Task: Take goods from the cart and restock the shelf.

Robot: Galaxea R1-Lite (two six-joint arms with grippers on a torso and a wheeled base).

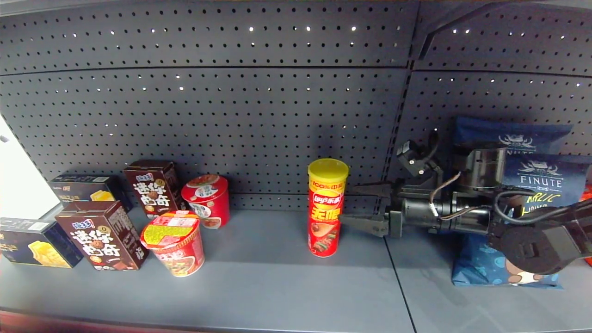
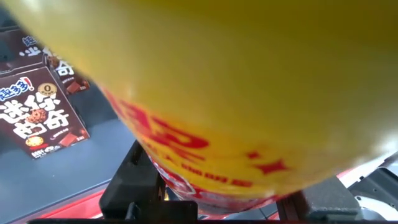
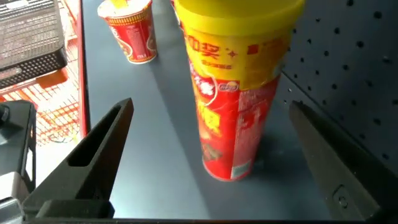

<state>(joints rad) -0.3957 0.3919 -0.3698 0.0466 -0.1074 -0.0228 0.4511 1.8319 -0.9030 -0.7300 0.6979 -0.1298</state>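
- Near the middle of the shelf (image 1: 277,282), a little forward of its back edge, the chips can (image 1: 327,208) stands upright, with its yellow lid on top and red body below.
- Just to the right of the can, the right gripper (image 1: 349,203) lies level over the shelf and points at it. Its jaws are spread wide and grip nothing.
- Seen from the right wrist, the two dark fingers (image 3: 99,149) flank the can with clear gaps on both sides, and the can stands free on the shelf.
- Toward the left end of the shelf stand two noodle cups. A red-lidded cup (image 1: 206,200) is close to the back edge, and a second cup (image 1: 175,243) stands nearer the front.
- Two brown cookie boxes (image 1: 104,240) stand left of the cups, one behind the other, with two dark blue boxes (image 1: 32,243) beyond them at the left end.
- At the right end, blue snack bags (image 1: 532,185) lean against the perforated back panel (image 1: 231,115), partly hidden by the right arm.
- Close to the left wrist camera, a yellow package with red print (image 2: 249,81) sits between the dark fingers of the left gripper (image 2: 217,199). The fingers press against its red lower end, so the gripper has it clamped.
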